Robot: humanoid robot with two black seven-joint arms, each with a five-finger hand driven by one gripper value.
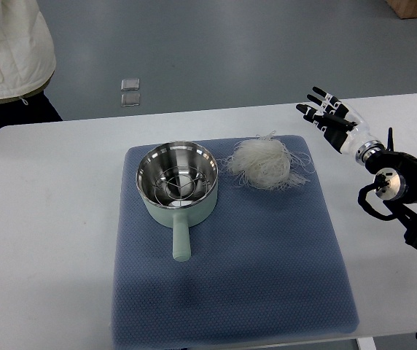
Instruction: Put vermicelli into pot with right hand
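A white tangle of vermicelli (264, 162) lies on the blue-grey mat (267, 277), just right of a pale green pot (177, 184) with a shiny steel inside and a handle pointing toward me. My right hand (328, 117) hovers over the white table to the right of the vermicelli, a short gap away, fingers spread and holding nothing. Its black forearm (402, 193) comes in from the right edge. The pot holds no vermicelli. The left arm does not show.
The mat covers the middle of a white table (48, 219). A person in a white jacket (8, 47) stands at the far left corner. Two small clear squares (129, 92) lie on the grey floor beyond the table.
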